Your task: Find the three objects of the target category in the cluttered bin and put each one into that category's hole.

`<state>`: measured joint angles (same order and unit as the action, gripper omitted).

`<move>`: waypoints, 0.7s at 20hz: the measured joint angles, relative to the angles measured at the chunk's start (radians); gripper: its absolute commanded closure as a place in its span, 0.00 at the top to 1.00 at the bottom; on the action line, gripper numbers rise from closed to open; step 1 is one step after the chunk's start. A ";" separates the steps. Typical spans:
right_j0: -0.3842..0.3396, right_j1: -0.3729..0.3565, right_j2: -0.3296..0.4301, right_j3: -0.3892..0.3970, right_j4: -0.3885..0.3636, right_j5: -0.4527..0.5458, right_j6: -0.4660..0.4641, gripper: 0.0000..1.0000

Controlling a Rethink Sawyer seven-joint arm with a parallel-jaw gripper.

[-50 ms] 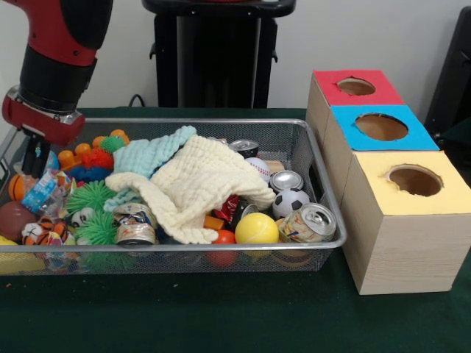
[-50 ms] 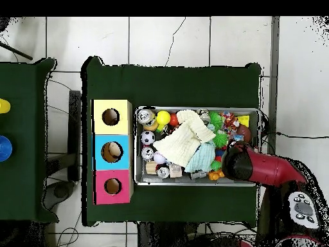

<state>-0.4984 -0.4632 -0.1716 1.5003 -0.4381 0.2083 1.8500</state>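
Now my tool (image 1: 33, 158) hangs over the left end of the wire bin (image 1: 324, 187); it is clenched.
Cans (image 1: 307, 223) and balls (image 1: 257, 229) lie right of the cream cloth (image 1: 202, 184), nearest the three holed boxes (image 1: 401, 220) on the bench (image 1: 221, 316).

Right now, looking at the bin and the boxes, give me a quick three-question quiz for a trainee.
1. True or false: the pale yellow cloth covers part of the clutter in the wire bin.
2. Which colour is the middle box? A red, B blue, C yellow.
3. Fill in: the yellow ball lies beside the crushed ____ at the bin's front edge.

Key: 1 true; 2 B; 3 can.
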 measured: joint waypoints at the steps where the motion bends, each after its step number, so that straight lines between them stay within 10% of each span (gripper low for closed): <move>1: 0.000 0.000 0.000 0.001 0.000 -0.001 0.000 0.00; 14: 0.024 -0.068 0.001 0.035 0.074 0.115 0.000 0.00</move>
<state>-0.4747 -0.5314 -0.1706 1.5357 -0.3645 0.3230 1.8500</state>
